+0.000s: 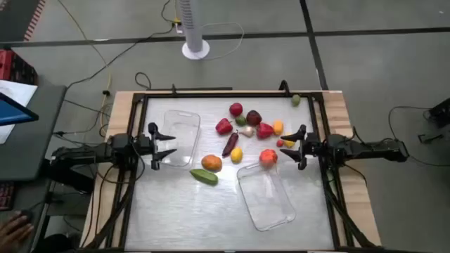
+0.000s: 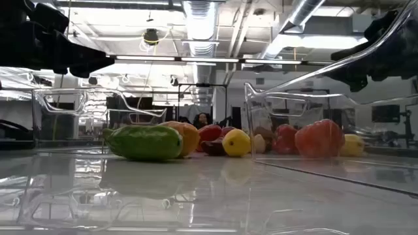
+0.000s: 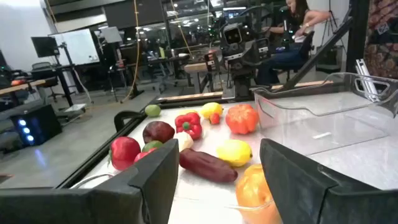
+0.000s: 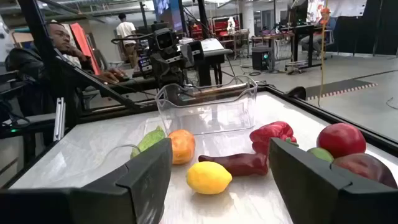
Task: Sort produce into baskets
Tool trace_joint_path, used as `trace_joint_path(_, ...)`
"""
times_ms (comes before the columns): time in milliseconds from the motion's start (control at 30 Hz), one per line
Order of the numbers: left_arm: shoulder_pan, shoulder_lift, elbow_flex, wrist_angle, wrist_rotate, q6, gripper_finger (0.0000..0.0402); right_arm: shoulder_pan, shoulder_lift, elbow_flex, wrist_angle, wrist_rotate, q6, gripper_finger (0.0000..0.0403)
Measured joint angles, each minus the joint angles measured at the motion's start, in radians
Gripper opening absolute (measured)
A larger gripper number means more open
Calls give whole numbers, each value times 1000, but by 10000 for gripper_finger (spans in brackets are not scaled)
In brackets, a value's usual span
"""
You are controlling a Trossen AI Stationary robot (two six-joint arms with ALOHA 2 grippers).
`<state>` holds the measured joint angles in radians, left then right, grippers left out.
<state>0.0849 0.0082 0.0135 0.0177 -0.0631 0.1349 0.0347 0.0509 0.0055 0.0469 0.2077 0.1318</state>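
High view: right gripper (image 1: 298, 147) partly open, empty; left gripper (image 1: 159, 146) likewise.

Clear plastic rectangular tray (image 1: 181, 137) left of centre; second clear plastic tray (image 1: 266, 197) nearer, right of centre, angled. Cluster of small toy fruits and vegetables (image 1: 247, 126) between them, toward far side. Green pod-shaped vegetable (image 1: 204, 176) just beside round orange fruit (image 1: 211, 163), left of second tray.

Orange fruit (image 3: 255, 193) is to the right of left gripper (image 3: 217, 180).
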Motion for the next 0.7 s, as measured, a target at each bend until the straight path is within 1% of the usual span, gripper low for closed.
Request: trace_joint_path(700,0,0,0,0,0,0,214,0,0,0,0,0,0,291)
